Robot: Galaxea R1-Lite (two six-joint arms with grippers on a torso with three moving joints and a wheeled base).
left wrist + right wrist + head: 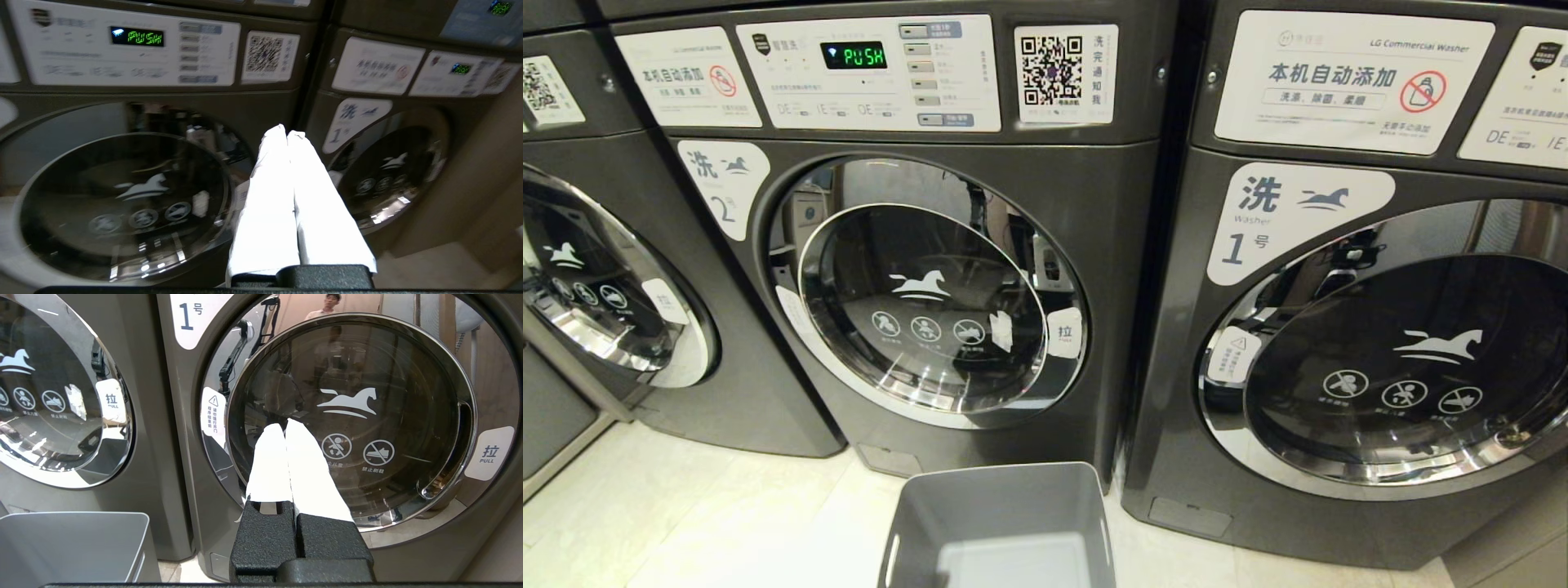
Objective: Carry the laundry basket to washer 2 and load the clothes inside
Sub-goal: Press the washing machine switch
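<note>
Pointing level at washer 2 (pixel 122 196) — left hand (pixel 287 132) pressed together, empty.

The laundry basket (pixel 1001 523) sits on the floor (pixel 686 514) just before washer 2 (pixel 915 245). Washer 1 (pixel 1347 327) stands beside it on the right.

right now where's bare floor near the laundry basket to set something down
Bare pale floor lies left of the laundry basket, in front of washer 2. A narrower strip runs right of the basket, below washer 1. Crowded: the basket's far rim sits close to washer 2's base.
</note>
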